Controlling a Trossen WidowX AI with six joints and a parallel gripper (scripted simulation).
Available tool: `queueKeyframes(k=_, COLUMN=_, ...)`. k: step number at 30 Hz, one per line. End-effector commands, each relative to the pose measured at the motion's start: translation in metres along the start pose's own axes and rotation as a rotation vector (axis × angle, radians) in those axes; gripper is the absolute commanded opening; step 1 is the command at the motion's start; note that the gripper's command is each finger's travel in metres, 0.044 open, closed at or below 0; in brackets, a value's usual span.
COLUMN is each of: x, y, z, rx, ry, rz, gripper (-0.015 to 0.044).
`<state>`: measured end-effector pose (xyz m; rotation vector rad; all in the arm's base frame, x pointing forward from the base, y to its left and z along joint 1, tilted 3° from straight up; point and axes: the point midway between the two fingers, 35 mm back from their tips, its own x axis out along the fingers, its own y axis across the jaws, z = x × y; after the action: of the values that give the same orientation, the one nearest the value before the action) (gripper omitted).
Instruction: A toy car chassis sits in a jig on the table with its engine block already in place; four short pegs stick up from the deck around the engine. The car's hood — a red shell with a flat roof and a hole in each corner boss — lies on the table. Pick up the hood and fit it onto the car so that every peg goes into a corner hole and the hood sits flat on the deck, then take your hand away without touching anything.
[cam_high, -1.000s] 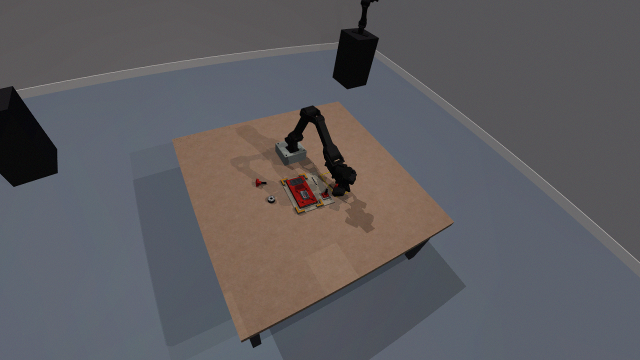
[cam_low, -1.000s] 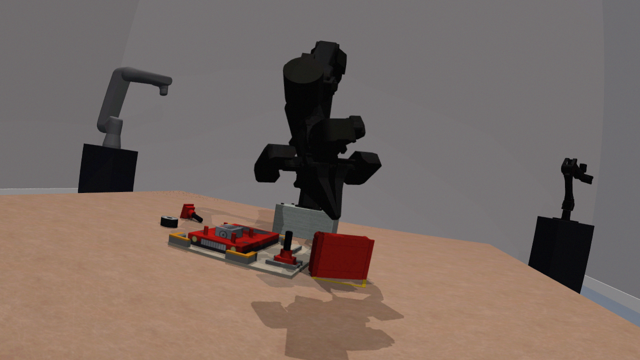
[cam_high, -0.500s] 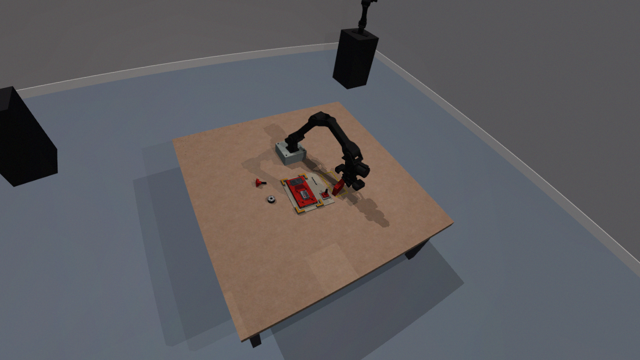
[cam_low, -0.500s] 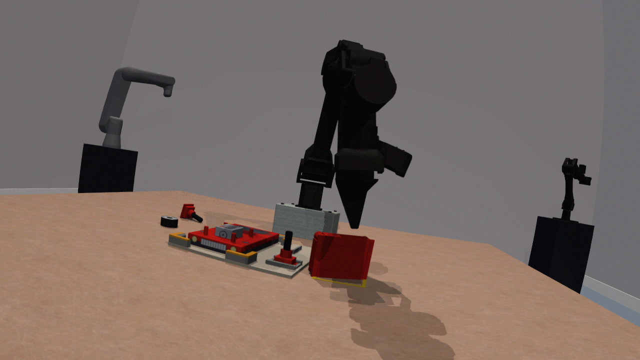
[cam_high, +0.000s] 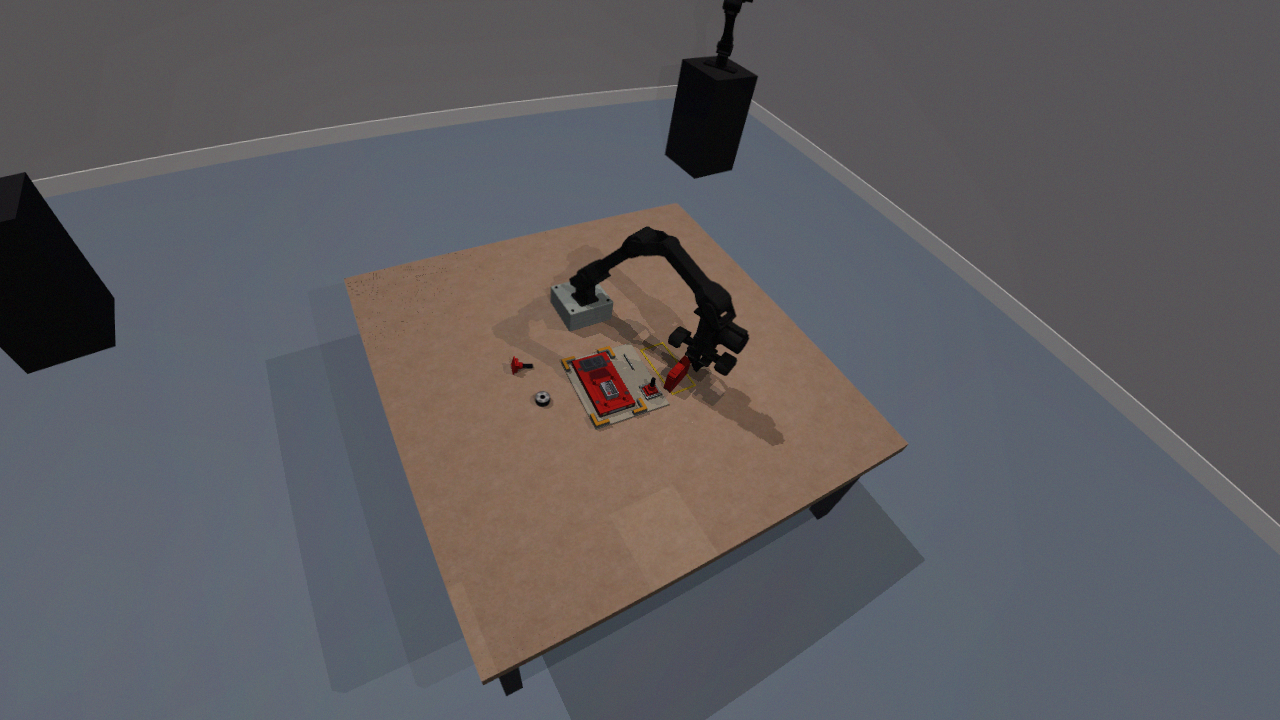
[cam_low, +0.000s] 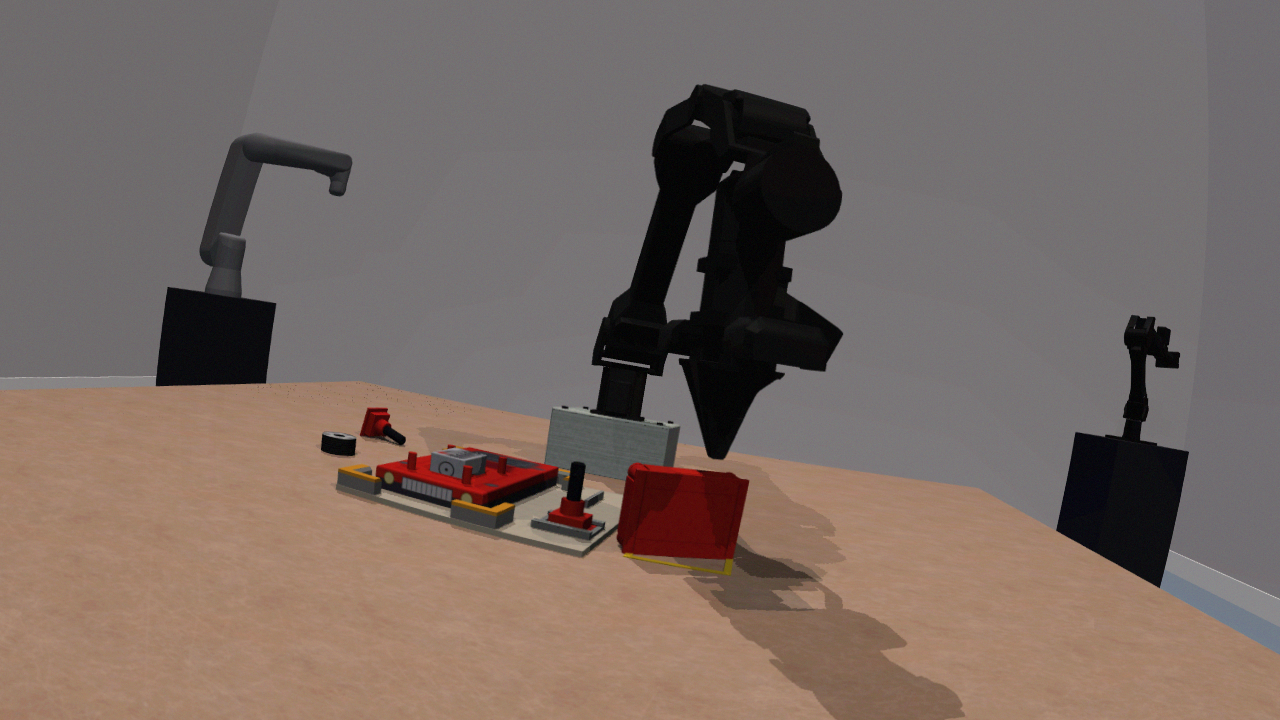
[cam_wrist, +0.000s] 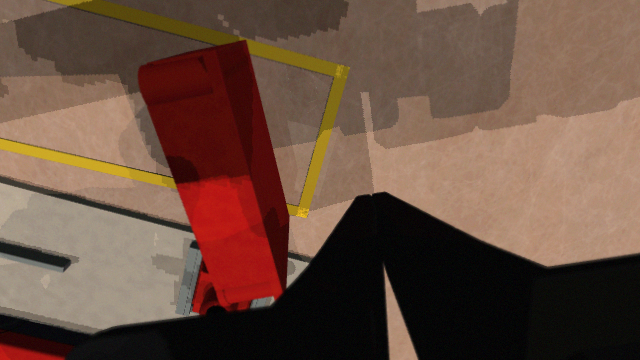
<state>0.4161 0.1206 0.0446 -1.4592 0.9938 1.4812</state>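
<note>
The red hood stands on edge on the table, its broad face close to upright, within the yellow outline. My gripper is shut and empty, fingertips pointing down. In the exterior view the tips appear just above the hood's top edge; in the wrist view they are to its right. The red chassis sits in the jig. The grey engine block is in place, with pegs around it. The hood's corner holes cannot be made out.
A red part with an upright black stem stands on the jig near the hood. A black wheel and another red part lie beyond the chassis. The arm's grey base block is behind.
</note>
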Motion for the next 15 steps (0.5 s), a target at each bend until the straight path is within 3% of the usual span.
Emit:
queueKeyframes(k=1, x=0.022, y=0.003, z=0.0, rx=-0.006, ry=0.003, rz=0.018, gripper=0.0)
queueKeyframes(k=15, x=0.037, y=0.006, z=0.0, rx=-0.006, ry=0.003, rz=0.019, gripper=0.0)
